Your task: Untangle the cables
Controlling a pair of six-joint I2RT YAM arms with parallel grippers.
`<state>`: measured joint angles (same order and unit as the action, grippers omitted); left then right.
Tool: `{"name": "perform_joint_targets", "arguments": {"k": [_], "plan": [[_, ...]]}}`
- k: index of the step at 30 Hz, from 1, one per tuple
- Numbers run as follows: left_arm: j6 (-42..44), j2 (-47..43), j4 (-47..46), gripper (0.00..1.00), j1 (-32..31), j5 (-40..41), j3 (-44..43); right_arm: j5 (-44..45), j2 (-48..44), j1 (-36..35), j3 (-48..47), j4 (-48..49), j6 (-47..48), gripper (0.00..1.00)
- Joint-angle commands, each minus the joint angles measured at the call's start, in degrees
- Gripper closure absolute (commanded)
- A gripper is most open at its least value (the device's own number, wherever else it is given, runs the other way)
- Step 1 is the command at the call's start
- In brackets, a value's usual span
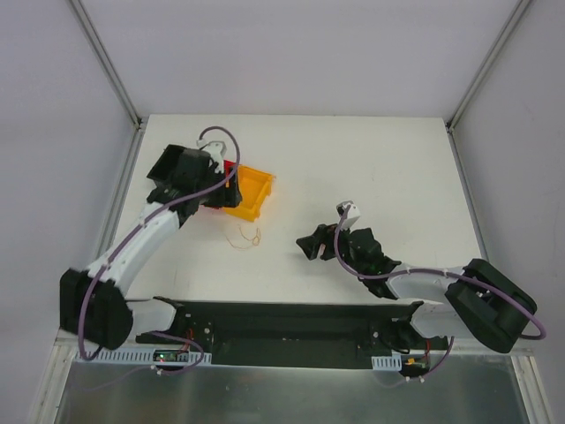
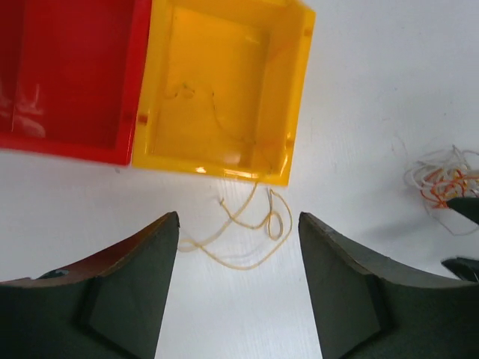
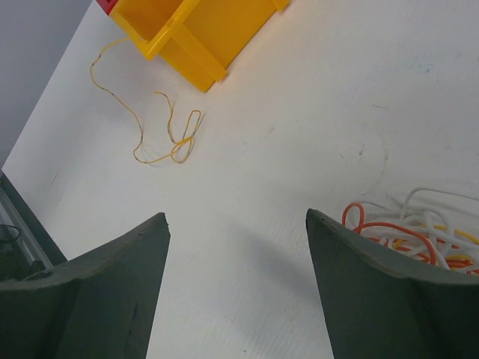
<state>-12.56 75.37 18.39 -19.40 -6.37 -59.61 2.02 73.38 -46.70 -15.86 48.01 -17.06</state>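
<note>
A single thin yellow-tan strand (image 2: 242, 267) of the cables lies in loose loops on the white table, just in front of the yellow bin (image 2: 224, 90). One end reaches up to the bin's front wall. My left gripper (image 2: 238, 217) hovers above it, open and empty. The same strand (image 3: 183, 142) shows far ahead in the right wrist view and the strand (image 1: 244, 237) is seen from above. The tangle (image 3: 419, 232) of orange, white and yellow cables sits under my right gripper (image 3: 236, 215), which is open and holds nothing. From the left wrist, the tangle (image 2: 441, 176) is at the far right.
A red bin (image 2: 67, 75) stands against the yellow bin's left side, both near the table's back left. The yellow bin (image 1: 250, 190) sits beside my left gripper (image 1: 219, 196). My right gripper (image 1: 309, 245) is mid-table. The black base rail (image 1: 282, 331) runs along the near edge.
</note>
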Motion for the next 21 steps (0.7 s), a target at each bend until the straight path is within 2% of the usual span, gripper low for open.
{"name": "perform_joint_targets", "arguments": {"k": [1,3,5,6,11,14,18,21], "plan": [[-6.8,-17.9,-3.7,0.39,0.2,2.4,14.4,-1.2,0.1,0.3,-2.0,2.5,-0.1,0.23],[-9.2,-25.2,-8.1,0.38,0.1,1.4,22.7,-1.4,0.2,0.3,-2.0,2.6,-0.3,0.24],[-12.0,-29.7,-11.7,0.27,0.1,0.8,29.0,-1.4,0.4,0.3,-2.0,2.8,-0.4,0.24],[-12.7,-30.2,-12.3,0.24,0.1,-0.5,31.2,-1.4,0.7,0.3,-2.1,2.9,-0.5,0.24],[-20.3,-23.9,-14.3,0.25,-0.1,-2.8,34.4,-1.4,1.1,0.4,-2.0,3.2,-1.0,0.24],[-26.2,-19.2,-19.6,0.27,-0.6,-4.9,36.6,-1.0,0.7,0.4,-1.7,3.2,-1.1,0.24],[-40.7,-15.5,-26.3,0.32,-1.0,-4.6,40.7,-0.6,0.5,0.3,-1.5,3.2,-1.2,0.24],[-49.1,-13.3,-27.7,0.34,-1.3,-2.5,42.0,-0.4,0.5,0.3,-1.5,3.2,-1.3,0.24]]}}
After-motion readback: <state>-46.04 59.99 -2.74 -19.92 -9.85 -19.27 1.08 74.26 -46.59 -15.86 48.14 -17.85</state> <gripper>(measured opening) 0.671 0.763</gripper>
